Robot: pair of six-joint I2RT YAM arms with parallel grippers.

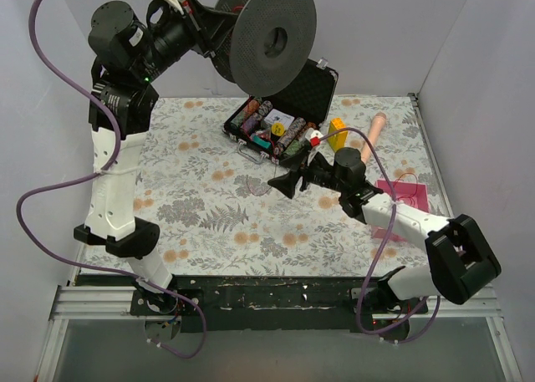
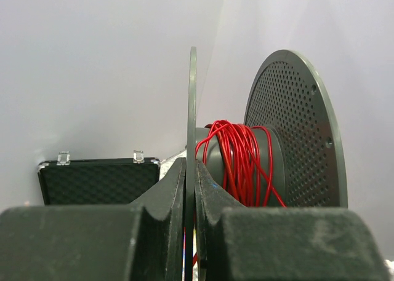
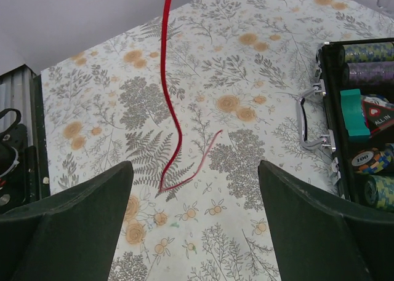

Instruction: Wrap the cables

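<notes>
My left gripper (image 1: pixel 219 22) is raised high at the back and is shut on the thin flange (image 2: pixel 191 109) of a grey perforated spool (image 1: pixel 272 35). The thin red wire (image 2: pixel 237 158) is wound in several loose turns on the spool's hub. In the right wrist view the red wire (image 3: pixel 166 78) hangs down from above, and its free end (image 3: pixel 206 147) hangs bent over the floral cloth. My right gripper (image 1: pixel 288 184) is open and empty. It hovers low over the cloth, with the wire's end just ahead of its fingers (image 3: pixel 195 167).
An open black case (image 1: pixel 284 127) of poker chips stands behind the right gripper, its handle towards it (image 3: pixel 308 121). A yellow block (image 1: pixel 338 134), a tan cylinder (image 1: pixel 374 135) and a pink tray (image 1: pixel 405 194) lie at the right. White walls enclose the table.
</notes>
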